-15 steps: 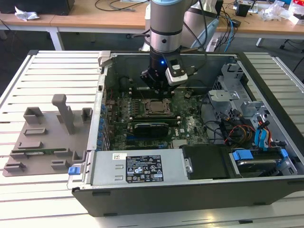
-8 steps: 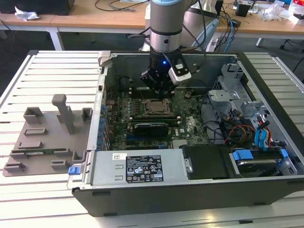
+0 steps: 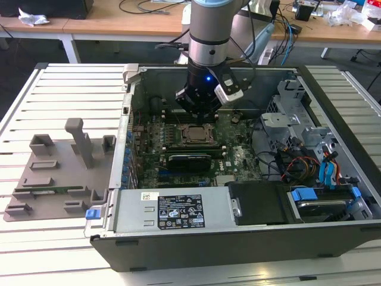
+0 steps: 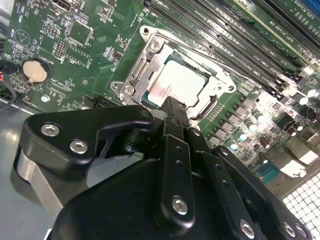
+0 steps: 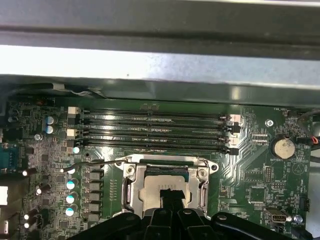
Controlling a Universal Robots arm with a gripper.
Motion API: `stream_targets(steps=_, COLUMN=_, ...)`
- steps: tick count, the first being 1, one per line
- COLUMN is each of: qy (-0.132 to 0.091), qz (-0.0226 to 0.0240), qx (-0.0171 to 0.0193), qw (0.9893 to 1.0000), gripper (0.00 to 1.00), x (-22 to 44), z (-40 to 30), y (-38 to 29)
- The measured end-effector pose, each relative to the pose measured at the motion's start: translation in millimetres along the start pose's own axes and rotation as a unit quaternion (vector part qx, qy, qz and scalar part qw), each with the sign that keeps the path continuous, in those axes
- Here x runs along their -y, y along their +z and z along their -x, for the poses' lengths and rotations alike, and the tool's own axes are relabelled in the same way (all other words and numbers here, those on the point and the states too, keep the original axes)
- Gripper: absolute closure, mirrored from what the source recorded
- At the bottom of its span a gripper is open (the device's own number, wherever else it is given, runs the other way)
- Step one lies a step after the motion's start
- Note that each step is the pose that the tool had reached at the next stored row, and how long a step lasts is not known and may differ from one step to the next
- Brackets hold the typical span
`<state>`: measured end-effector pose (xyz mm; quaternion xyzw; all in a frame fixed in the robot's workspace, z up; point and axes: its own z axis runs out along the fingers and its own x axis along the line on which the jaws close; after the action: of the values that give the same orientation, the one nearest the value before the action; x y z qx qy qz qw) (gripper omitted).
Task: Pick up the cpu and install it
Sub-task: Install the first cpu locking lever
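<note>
The cpu [image 4: 177,84] is seen seated square in the socket [image 4: 150,52], directly beneath the tool [image 4: 171,107], apparently clenched on it

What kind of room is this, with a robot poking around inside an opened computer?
Probably a robotics lab or test workshop. The open computer case lies on a slatted workbench, the gripper hangs over the cpu in the motherboard's socket, and desks strewn with cables stand behind.
</note>
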<state>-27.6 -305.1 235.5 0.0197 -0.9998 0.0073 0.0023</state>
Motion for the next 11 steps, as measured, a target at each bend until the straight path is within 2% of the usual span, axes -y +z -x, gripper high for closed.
stream_targets(steps=3, qy=0.0, qz=-0.0004, qx=0.0, qw=1.0, gripper=0.89, x=0.0, z=0.0, y=-0.8)
stream_targets(steps=11, qy=0.0, qz=-0.0018, qx=-0.0001, qw=1.0, gripper=0.89, x=-0.7, z=0.0, y=-10.9)
